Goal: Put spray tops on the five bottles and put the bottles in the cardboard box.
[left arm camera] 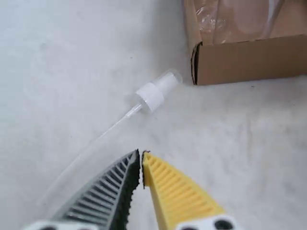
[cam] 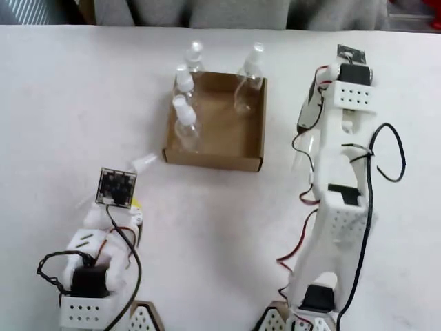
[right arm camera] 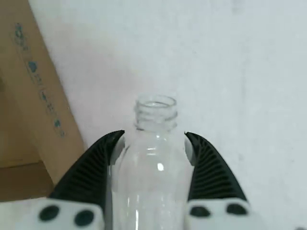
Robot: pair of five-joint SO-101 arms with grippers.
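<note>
Grey and yellow fingers [left arm camera: 168, 187] of the left gripper [left arm camera: 142, 158] are pressed together just short of the spray top [left arm camera: 152, 95], which lies on the worktop [left arm camera: 72, 57] by the box [cam: 207, 160] corner. Gripping its thin tube [left arm camera: 120, 122] instead of the head could bend it or flick it away. Four capped bottles [cam: 185, 124] stand in the box, and to its right the right gripper [right arm camera: 154, 138] is clamped on the open bottle [right arm camera: 151, 167], which could twist or slip if the top goes in crooked.
</note>
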